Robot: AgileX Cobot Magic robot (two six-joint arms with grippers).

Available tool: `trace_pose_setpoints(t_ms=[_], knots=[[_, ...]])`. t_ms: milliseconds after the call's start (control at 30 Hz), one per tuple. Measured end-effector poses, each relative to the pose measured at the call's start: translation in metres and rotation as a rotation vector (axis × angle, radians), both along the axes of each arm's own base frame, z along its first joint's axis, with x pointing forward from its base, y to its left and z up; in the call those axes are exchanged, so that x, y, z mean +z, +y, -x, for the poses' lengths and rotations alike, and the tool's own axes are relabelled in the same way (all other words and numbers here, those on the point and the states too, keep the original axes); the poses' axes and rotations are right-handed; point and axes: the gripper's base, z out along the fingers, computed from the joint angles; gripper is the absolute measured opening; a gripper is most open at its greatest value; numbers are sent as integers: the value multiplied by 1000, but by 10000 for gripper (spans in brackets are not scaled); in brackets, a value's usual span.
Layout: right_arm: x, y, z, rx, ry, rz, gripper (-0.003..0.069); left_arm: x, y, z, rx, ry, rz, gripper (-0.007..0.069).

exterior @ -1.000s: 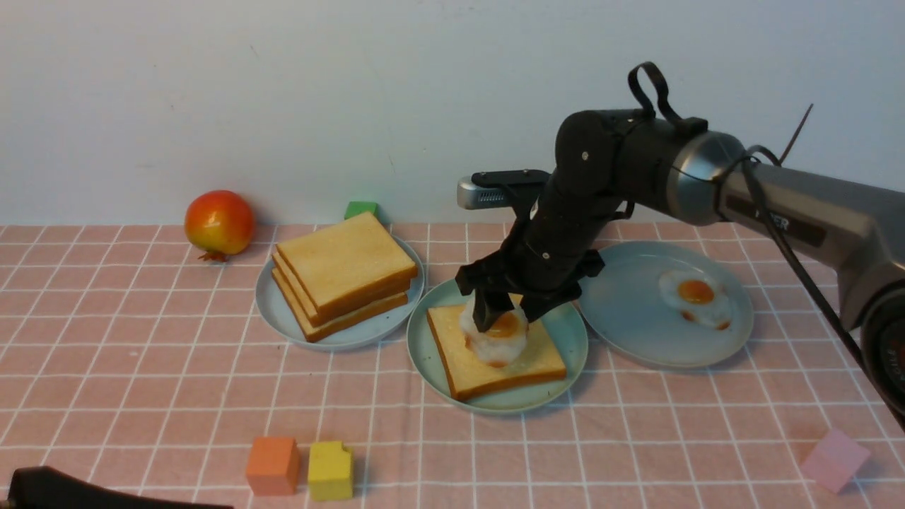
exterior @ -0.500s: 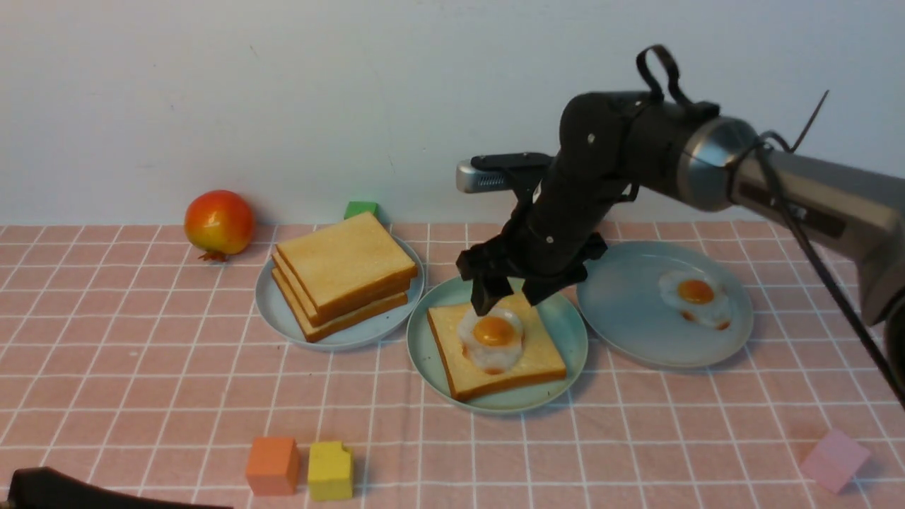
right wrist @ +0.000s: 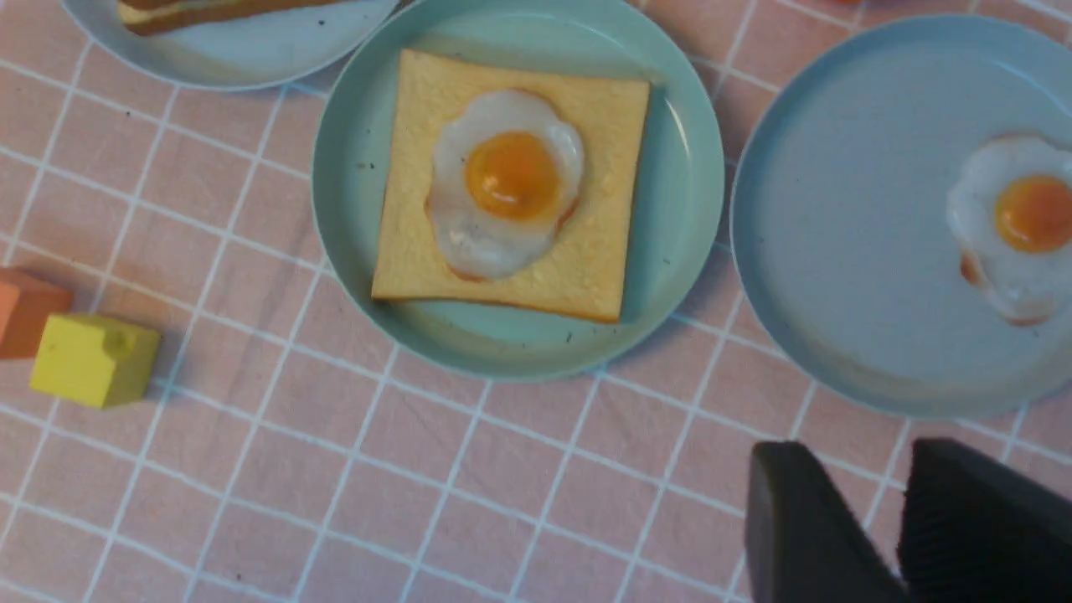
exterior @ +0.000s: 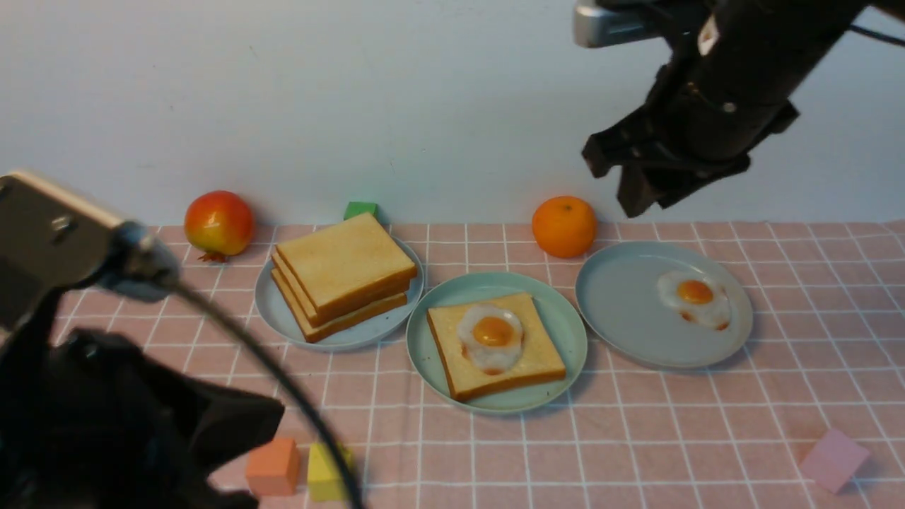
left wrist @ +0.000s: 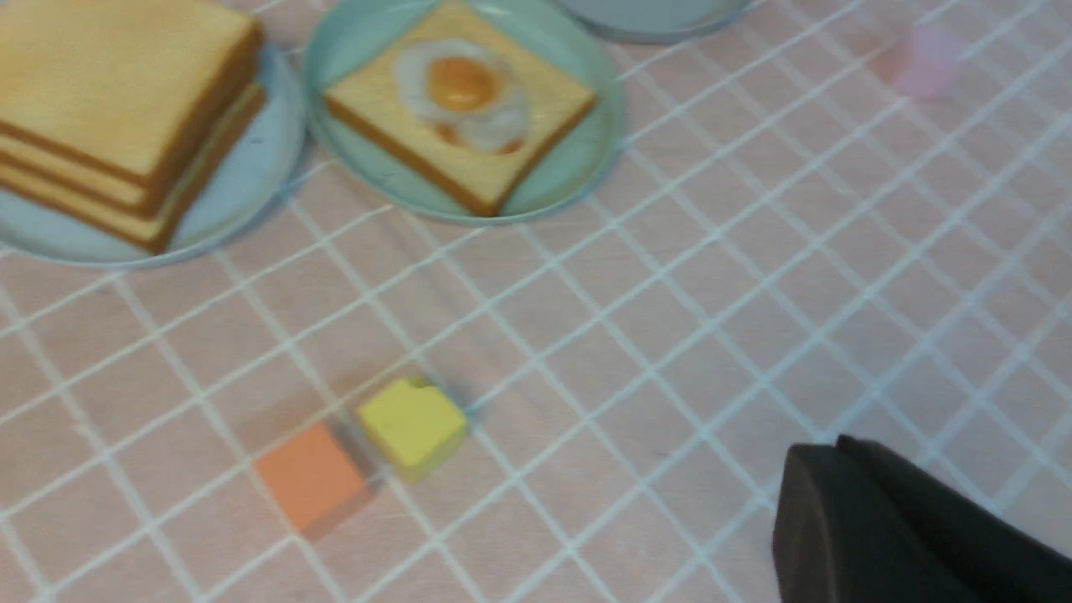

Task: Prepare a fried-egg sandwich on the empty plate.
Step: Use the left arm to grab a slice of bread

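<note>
Reaching for the top slice looks like the job now. The left fingers (left wrist: pixel 837 502), pressed closed and empty, sit high over the near side of the table (exterior: pixel 636 424) and would have to open wide first. I'd have them take the slice by opposite crusts, lift it clear of the stack, and lay it square over the egg without nudging it.

Beyond those fingers and to their right, a grey-blue plate (exterior: pixel 276 311) holds a toast stack (exterior: pixel 344 263) of three slices. Farther to their right, and well below the right fingers (right wrist: pixel 804 528), the green plate (exterior: pixel 573 332) carries the sandwich (exterior: pixel 523 357). It is half built: one slice with a fried egg (exterior: pixel 493 334) flat on its middle and no top slice yet.

The right fingers hang high above the table, with a narrow gap between them and nothing in it. Under them a second grey-blue plate (exterior: pixel 622 311) holds only a spare egg (exterior: pixel 695 297), toward its far right.
</note>
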Motion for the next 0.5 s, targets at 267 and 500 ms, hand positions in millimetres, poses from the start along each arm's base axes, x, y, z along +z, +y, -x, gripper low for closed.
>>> trace_pose_setpoints(t_ms=[267, 500], knots=[[6, -55, 126, 6, 6, -60, -6, -37, -4, -116, 77, 241, -141, 12], [0, -69, 171, 43, 4, -137, 1, -52, -1, -180, 18, 270, -93, 12]])
